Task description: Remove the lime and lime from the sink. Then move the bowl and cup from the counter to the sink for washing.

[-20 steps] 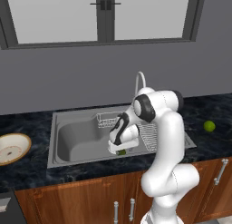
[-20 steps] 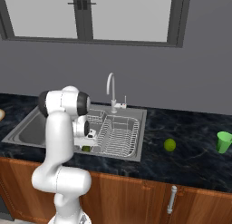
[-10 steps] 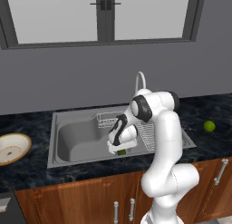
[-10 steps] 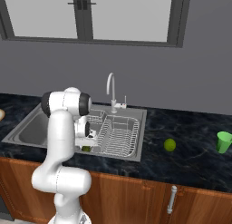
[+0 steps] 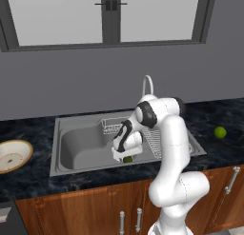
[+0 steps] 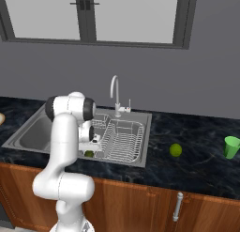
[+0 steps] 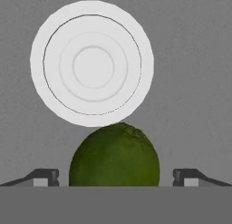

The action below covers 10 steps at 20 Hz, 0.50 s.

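A dark green lime (image 7: 114, 155) lies on the grey sink (image 5: 81, 143) floor just below the round white drain (image 7: 92, 64). My gripper (image 7: 115, 177) is open, with one fingertip (image 7: 45, 177) on each side of this lime and a gap to it on both sides. From the base, the hand (image 5: 125, 155) reaches down into the basin over that lime (image 5: 127, 159). A brighter lime (image 6: 175, 150) rests on the black counter right of the sink. The green cup (image 6: 231, 147) stands far right. The tan-rimmed bowl (image 5: 13, 155) sits on the counter at the far left.
A wire rack (image 6: 119, 139) fills the sink's right half, and a smaller basket (image 5: 112, 127) sits at the back. The curved faucet (image 6: 114, 92) rises behind the basin. Brown cabinets run under the counter (image 6: 201, 160); a window is above.
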### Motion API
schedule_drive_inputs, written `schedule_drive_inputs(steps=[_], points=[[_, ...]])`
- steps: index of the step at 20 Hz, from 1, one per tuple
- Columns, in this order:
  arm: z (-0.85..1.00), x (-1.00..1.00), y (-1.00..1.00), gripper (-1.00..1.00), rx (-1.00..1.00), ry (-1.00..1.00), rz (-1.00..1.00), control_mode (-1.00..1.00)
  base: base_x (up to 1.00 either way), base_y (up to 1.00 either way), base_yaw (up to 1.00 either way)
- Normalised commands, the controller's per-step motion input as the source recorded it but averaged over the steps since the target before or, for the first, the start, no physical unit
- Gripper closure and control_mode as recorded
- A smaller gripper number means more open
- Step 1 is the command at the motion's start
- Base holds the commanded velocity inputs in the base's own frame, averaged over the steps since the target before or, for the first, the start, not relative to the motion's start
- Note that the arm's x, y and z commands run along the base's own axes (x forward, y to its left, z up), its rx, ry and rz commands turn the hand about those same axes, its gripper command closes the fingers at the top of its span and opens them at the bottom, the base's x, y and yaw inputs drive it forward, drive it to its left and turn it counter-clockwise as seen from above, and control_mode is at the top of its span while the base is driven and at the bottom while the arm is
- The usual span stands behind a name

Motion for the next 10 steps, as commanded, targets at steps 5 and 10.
schedule_drive_inputs(steps=[5, 10], points=[[-0.13, 0.19, 0.0, -1.0, 0.0, 0.0, 0.0, -1.0, 0.0, 0.0, 0.0], [-0.11, 0.0, 0.01, -1.0, 0.0, 0.0, 0.0, -1.0, 0.0, 0.0, 0.0]])
